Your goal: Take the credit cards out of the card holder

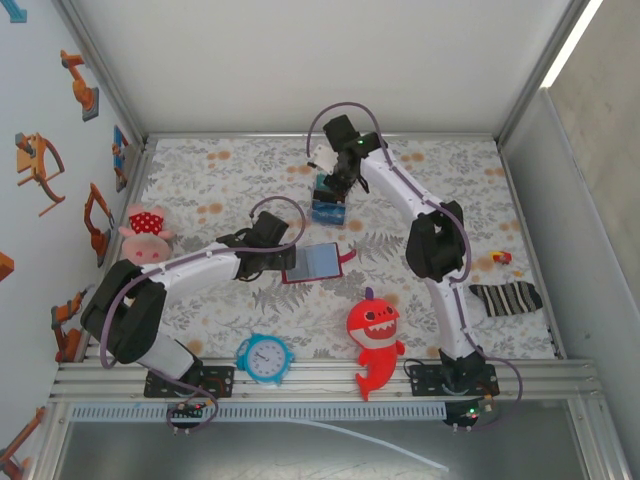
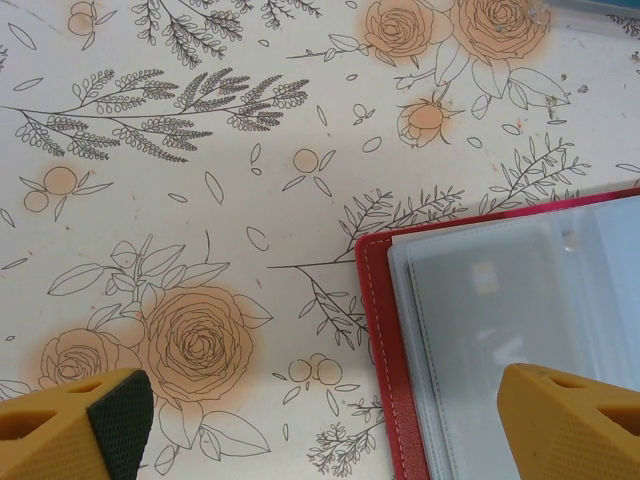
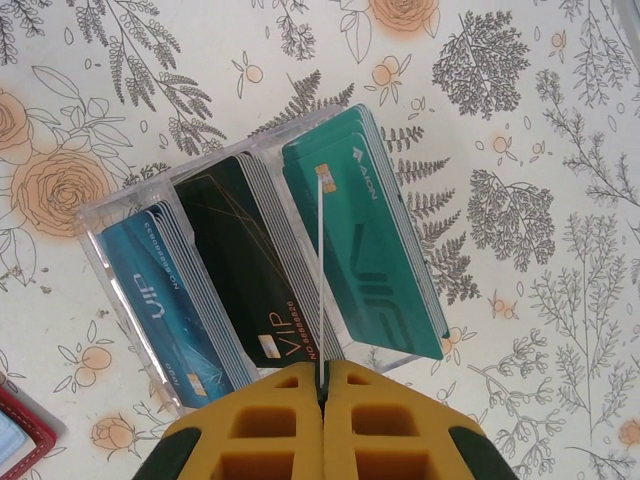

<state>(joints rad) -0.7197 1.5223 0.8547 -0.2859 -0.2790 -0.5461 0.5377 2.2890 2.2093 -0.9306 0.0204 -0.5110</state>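
**Right jaws pinch one card above the sorted stacks; card holder lies open by the left arm**

The right gripper [image 3: 322,375] has its yellow jaws pressed together on a thin edge-on card [image 3: 320,260], which shows as a pale line running away from the fingertips. Below it a clear tray [image 3: 100,215] sits at an angle on the flowered worktop [image 1: 220,170] and holds the credit cards [image 3: 260,270] in three upright stacks side by side. The front card of the blue stack [image 3: 165,290] reads "VIP". The front card of the dark stack [image 3: 255,260] also reads "VIP" in gold, with a line of digits beginning "NO" that is too small to read with certainty. The teal stack [image 3: 365,240] carries a white logo and a word like "ALION".

The card holder [image 2: 480,330] lies open and flat near the middle of the worktop, well apart from the tray. It has a dark red stitched border around pale, clear pockets. The left gripper [image 2: 320,425] hovers at its corner with jaws spread wide, one finger over the pockets and the other over the cloth.

Near the arm bases stand a red shark toy [image 1: 375,335] and a teal alarm clock [image 1: 265,357]. A pink pig plush [image 1: 147,235] sits at the left and a striped sock [image 1: 505,297] at the right.
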